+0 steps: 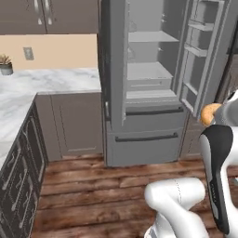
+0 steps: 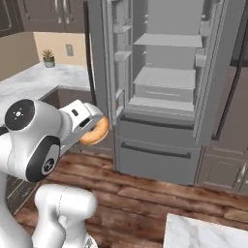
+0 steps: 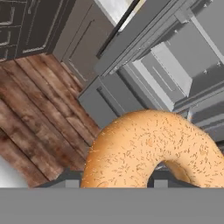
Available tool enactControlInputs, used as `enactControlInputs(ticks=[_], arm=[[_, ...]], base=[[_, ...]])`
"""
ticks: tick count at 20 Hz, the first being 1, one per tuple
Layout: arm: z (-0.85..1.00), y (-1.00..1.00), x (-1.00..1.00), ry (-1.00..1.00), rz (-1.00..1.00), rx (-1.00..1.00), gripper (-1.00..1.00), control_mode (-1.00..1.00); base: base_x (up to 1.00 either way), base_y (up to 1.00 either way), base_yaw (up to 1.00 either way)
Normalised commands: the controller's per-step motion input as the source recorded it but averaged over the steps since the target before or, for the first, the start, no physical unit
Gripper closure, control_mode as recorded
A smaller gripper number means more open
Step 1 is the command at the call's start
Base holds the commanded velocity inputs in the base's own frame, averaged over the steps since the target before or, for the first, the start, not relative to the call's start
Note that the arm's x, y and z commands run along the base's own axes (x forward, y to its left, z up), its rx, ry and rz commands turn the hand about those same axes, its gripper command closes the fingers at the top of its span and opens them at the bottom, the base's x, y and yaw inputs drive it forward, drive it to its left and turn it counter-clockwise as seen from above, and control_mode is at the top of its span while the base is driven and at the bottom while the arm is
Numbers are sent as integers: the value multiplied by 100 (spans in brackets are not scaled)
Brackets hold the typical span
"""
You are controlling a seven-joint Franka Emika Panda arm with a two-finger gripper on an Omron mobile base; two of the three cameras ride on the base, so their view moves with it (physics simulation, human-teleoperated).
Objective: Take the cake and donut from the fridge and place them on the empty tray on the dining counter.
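The claw (image 2: 95, 127) is closed partway on the donut (image 2: 94, 131), holding it in the air above the wooden floor (image 2: 145, 193), in front of the fridge (image 2: 164, 87). Beyond it the fridge stands with both upper doors open, its grey shelves (image 1: 149, 70) bare

Arm (image 2: 34, 145): glossy white rounded shells, bulbous joints. Dark charcoal bands at the joints; a black oval strip along one link. Round end caps carry small grey dots. Hand housing white, boxy.
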Motion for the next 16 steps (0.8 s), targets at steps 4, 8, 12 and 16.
enactControlInputs(ticks=[4,8,12,16], arm=[[0,0,0,0,0,0,100,100],[0,0,0,0,0,0,100,100],[0,0,0,0,0,0,100,100],[0,0,0,0,0,0,100,100]], base=[[-100,0,0],[-100,0,0],[-100,0,0],[-100,0,0]])
